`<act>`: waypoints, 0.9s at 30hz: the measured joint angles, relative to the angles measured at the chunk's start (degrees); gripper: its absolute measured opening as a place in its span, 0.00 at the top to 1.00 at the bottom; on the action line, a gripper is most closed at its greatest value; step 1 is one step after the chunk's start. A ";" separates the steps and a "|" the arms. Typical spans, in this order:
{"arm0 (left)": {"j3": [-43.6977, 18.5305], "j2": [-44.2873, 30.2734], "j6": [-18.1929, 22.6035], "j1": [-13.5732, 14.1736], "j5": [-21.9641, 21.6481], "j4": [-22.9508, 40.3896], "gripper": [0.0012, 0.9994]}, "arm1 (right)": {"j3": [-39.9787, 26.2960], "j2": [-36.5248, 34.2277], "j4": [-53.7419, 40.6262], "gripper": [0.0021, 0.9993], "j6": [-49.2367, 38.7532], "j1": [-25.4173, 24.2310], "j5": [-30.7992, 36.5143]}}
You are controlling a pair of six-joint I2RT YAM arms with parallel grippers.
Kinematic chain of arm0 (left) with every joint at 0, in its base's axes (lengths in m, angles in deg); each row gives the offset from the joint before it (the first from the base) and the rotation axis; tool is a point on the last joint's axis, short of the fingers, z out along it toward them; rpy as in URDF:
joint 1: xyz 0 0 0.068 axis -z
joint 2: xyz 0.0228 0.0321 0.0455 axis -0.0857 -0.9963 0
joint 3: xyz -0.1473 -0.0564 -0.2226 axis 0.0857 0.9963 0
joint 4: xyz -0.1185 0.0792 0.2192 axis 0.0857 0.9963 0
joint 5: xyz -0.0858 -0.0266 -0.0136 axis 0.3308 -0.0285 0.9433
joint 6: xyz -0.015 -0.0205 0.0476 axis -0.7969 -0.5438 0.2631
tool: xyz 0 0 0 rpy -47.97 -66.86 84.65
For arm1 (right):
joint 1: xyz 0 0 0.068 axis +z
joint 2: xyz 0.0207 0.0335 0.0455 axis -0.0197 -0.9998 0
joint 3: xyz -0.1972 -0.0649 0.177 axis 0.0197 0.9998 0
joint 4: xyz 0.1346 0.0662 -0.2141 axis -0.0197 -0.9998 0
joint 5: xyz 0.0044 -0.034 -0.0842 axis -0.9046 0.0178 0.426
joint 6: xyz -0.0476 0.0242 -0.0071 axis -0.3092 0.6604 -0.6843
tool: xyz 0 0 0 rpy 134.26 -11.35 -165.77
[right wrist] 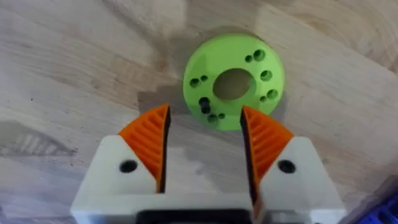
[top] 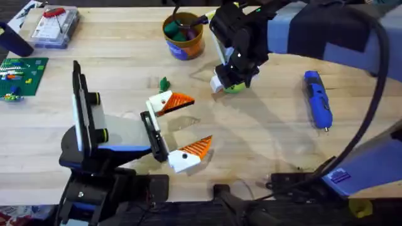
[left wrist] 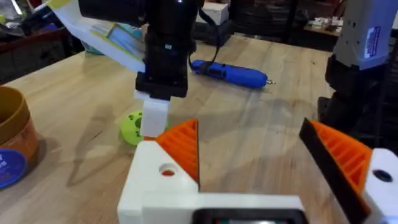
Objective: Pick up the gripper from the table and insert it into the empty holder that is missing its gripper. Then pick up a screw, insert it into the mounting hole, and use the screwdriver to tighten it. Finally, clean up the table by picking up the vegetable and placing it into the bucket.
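My right gripper (top: pixel 229 83) points straight down, open, over a bright green disc (right wrist: pixel 233 81) with a big centre hole and several small ones. The disc lies flat on the table just past the orange pads (right wrist: pixel 149 138); a small dark piece sits in one hole. The left wrist view shows that disc (left wrist: pixel 131 127) under the right gripper's white fingers (left wrist: pixel 153 118). My left gripper (top: pixel 182 129) hovers wide open and holds nothing. The blue screwdriver (top: pixel 317 100) lies at the right. A tiny dark-green vegetable (top: pixel 164 83) lies near the orange bucket (top: pixel 183 36). I cannot tell a holder or a loose screw.
A clear box (top: pixel 55 25) with a red-handled tool sits at the back left, and a green board (top: pixel 22 72) lies at the left edge. The bucket holds several coloured pieces. Cables (top: pixel 282 182) run along the front edge.
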 joint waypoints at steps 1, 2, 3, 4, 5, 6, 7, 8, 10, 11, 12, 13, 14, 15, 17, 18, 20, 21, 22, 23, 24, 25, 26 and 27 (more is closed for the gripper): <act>0.00 0.00 0.00 0.00 0.00 0.00 0.01 | 0.00 0.00 0.03 0.42 0.01 0.00 0.00; 0.00 0.00 0.00 0.00 0.00 0.00 0.01 | 0.00 0.00 0.06 0.44 0.02 0.00 0.00; 0.00 0.00 0.00 0.00 0.00 0.00 0.01 | 0.00 0.00 0.13 0.45 0.03 0.00 0.00; 0.00 0.00 0.00 0.00 0.00 0.00 0.01 | 0.00 0.00 0.20 0.47 0.03 0.00 0.00; 0.00 0.00 0.00 0.00 0.00 0.00 0.01 | 0.00 0.00 0.23 0.49 0.09 0.00 0.00; 0.00 0.00 0.00 0.00 0.00 0.00 0.01 | 0.00 0.00 0.23 0.52 0.13 0.00 0.00; 0.00 -0.01 0.00 0.00 0.00 0.00 0.01 | 0.00 -0.01 0.25 0.54 0.15 0.00 0.00; 0.00 -0.02 0.00 0.00 0.00 0.00 0.01 | -0.01 -0.07 0.32 0.55 0.16 0.00 0.00; 0.00 0.00 0.00 0.00 0.00 0.00 0.01 | -0.04 -0.23 0.50 0.57 0.15 0.00 0.00; 0.00 0.00 0.00 0.00 0.00 0.00 0.01 | -0.06 -0.33 0.58 0.58 0.15 0.00 0.00; 0.00 0.00 0.00 0.00 0.00 0.00 0.01 | -0.07 -0.42 0.63 0.60 0.16 0.00 0.00; 0.00 -0.01 0.00 0.00 0.00 0.00 0.01 | -0.08 -0.47 0.65 0.61 0.17 0.00 0.00; 0.00 -0.01 0.00 0.00 0.00 0.00 0.01 | -0.09 -0.48 0.66 0.63 0.15 0.00 0.00; 0.00 0.00 0.00 0.00 0.00 0.00 0.01 | -0.09 -0.49 0.66 0.64 0.14 0.00 0.00; 0.00 0.00 0.00 0.00 0.00 0.00 0.01 | -0.09 -0.52 0.67 0.65 0.17 0.00 0.00; 0.00 -0.01 0.00 0.00 0.00 0.00 0.01 | -0.09 -0.52 0.68 0.65 0.17 0.00 0.00; 0.00 0.00 0.00 0.00 0.00 0.00 0.01 | -0.10 -0.60 0.68 0.67 0.16 0.00 0.01; 0.00 0.00 0.00 0.00 0.00 0.00 0.01 | -0.11 -0.74 0.70 0.69 0.16 0.00 0.01; 0.00 0.00 0.00 0.00 0.00 0.00 0.01 | -0.13 -0.96 0.73 0.70 0.17 0.00 0.00; 0.00 0.00 0.00 0.00 0.00 0.00 0.01 | -0.17 -1.24 0.75 0.71 0.17 0.00 0.00; 0.00 0.00 0.00 0.00 0.00 0.00 0.01 | -0.20 -1.53 0.73 0.72 0.17 0.00 0.02; 0.00 0.00 0.00 0.00 0.00 0.00 0.01 | -0.28 -1.70 0.70 0.73 0.17 0.00 0.06; 0.00 0.00 0.00 0.00 0.00 0.00 0.01 | -0.41 -1.73 0.70 0.74 0.16 0.00 0.09; 0.00 0.00 0.00 0.00 0.00 0.00 0.01 | -0.47 -1.74 0.70 0.76 0.17 0.00 0.08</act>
